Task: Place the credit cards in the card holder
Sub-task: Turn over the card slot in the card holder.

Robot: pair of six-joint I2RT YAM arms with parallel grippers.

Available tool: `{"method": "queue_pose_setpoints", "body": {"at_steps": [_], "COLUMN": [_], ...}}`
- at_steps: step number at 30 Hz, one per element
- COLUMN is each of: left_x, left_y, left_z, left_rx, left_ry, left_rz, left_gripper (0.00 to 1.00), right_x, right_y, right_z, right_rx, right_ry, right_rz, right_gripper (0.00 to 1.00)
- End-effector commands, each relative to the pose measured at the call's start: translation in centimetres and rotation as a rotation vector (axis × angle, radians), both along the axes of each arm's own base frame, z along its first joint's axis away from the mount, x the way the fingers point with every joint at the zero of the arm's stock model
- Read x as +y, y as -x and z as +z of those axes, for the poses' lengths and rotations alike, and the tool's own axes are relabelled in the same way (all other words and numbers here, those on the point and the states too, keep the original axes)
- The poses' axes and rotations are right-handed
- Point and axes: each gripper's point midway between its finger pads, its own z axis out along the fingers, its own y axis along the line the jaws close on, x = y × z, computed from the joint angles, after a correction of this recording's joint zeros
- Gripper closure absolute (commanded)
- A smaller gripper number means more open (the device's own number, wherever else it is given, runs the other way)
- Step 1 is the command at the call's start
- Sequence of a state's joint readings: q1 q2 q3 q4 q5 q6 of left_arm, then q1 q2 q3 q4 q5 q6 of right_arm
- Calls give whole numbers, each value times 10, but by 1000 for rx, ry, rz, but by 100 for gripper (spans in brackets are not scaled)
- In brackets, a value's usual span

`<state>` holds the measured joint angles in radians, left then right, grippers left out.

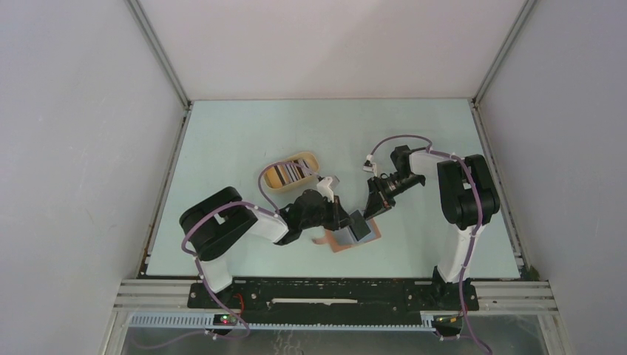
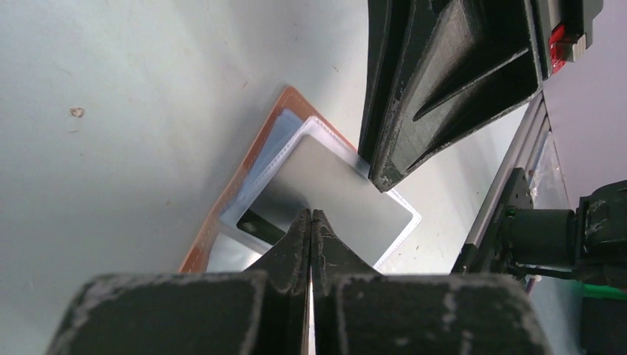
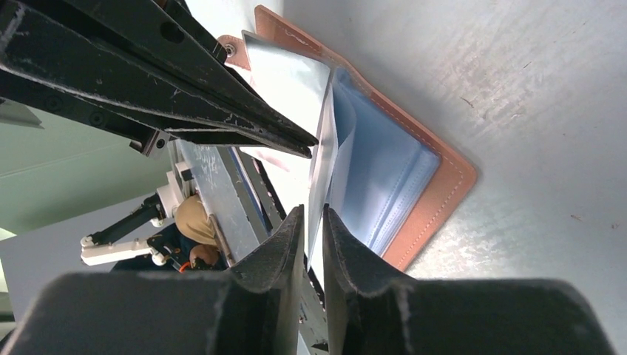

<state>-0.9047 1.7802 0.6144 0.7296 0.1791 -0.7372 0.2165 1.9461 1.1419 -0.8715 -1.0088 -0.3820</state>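
The card holder (image 1: 340, 245) lies open near the table's front, reddish-brown with blue-clear sleeves (image 3: 384, 170). One sleeve page stands raised with a grey credit card (image 2: 333, 185) in it, seen as a dark square (image 1: 360, 224) from above. My left gripper (image 2: 311, 214) is shut, its tips against that page's face. My right gripper (image 3: 314, 211) comes from the other side, its jaws a narrow gap apart with the page's thin edge (image 3: 319, 170) between them. More credit cards sit in the oval tan tray (image 1: 292, 171).
Both grippers crowd over the holder: the right finger (image 2: 444, 81) looms in the left wrist view, and the left fingers (image 3: 185, 96) fill the upper left of the right wrist view. The table's front rail (image 2: 510, 185) is close by.
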Motion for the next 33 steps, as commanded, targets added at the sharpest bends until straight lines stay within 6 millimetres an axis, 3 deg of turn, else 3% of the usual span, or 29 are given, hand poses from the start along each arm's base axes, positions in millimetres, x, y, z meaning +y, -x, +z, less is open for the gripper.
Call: {"method": "queue_pose_setpoints", "body": {"at_steps": [1, 5, 16, 33], "left_x": [-1, 0, 5, 15], "left_y": [-1, 0, 1, 5], "left_z": [11, 11, 20, 31], "left_rx": [-10, -4, -14, -12], "left_ry": [62, 75, 132, 201], "left_rz": [-2, -3, 8, 48], "left_gripper": [100, 99, 97, 78], "right_x": [4, 5, 6, 12], "right_y": [-8, -8, -4, 0], "right_z": [10, 16, 16, 5], "right_rx": [-10, -25, 14, 69], "right_ry": [-37, -51, -68, -57], "right_rz": [-9, -7, -1, 4], "right_gripper": [77, 71, 69, 61]}}
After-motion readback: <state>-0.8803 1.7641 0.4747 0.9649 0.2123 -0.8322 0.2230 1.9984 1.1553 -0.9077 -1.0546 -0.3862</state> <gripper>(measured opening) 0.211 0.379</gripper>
